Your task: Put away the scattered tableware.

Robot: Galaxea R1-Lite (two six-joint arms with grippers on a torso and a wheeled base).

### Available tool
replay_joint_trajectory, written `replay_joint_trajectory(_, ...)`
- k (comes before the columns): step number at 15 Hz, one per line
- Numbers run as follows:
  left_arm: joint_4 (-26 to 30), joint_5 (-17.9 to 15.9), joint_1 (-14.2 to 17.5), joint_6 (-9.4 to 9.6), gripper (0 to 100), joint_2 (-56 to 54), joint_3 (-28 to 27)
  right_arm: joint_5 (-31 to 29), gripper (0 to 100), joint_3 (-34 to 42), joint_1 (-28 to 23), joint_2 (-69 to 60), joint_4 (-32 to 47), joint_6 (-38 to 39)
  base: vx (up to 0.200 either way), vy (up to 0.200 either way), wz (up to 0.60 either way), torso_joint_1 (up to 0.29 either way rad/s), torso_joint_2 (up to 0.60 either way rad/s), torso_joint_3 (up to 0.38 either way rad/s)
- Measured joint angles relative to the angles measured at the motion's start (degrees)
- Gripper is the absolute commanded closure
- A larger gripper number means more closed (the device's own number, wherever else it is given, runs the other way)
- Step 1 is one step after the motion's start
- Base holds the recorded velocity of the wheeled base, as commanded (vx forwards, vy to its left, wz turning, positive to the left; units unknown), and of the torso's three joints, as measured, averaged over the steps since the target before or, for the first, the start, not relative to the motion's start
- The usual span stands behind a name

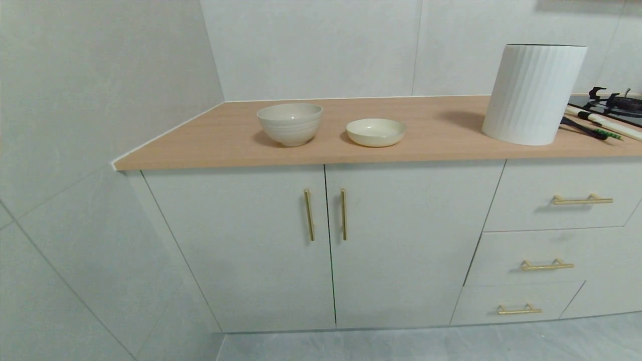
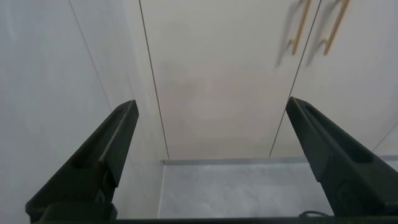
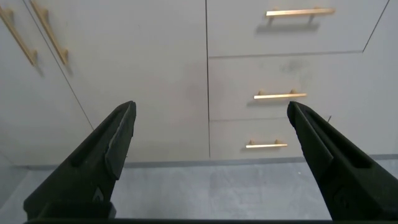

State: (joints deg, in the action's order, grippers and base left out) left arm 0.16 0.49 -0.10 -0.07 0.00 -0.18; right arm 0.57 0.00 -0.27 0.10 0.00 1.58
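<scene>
The left gripper is held with its jaws spread wide and nothing between them, low before the cabinet doors under the countertop. The right gripper is likewise spread and unloaded, before the drawers under the countertop. On the countertop, near its front edge, a deep bowl and a shallow dish are set side by side, not touching. A white ribbed container is stood toward the countertop's right end, with chopsticks laid just beside it and a stove at that end. Pale tiled walls are seen behind and left of the countertop, a grey floor below it.
</scene>
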Motion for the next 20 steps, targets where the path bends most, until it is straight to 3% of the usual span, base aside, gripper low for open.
replay_joint_trajectory(4,0.05,0.0,0.0,0.0,0,0.0,0.02,0.0,0,0.0,0.0,0.0,0.0,0.0,0.0,0.0,0.0,-0.054,0.3,0.225)
replay_joint_trajectory(20,0.0,0.02,-0.01,0.0,0,0.0,0.02,0.02,0,0.0,0.0,0.0,0.0,0.02,0.0,0.0,0.04,-0.001,0.01,0.002)
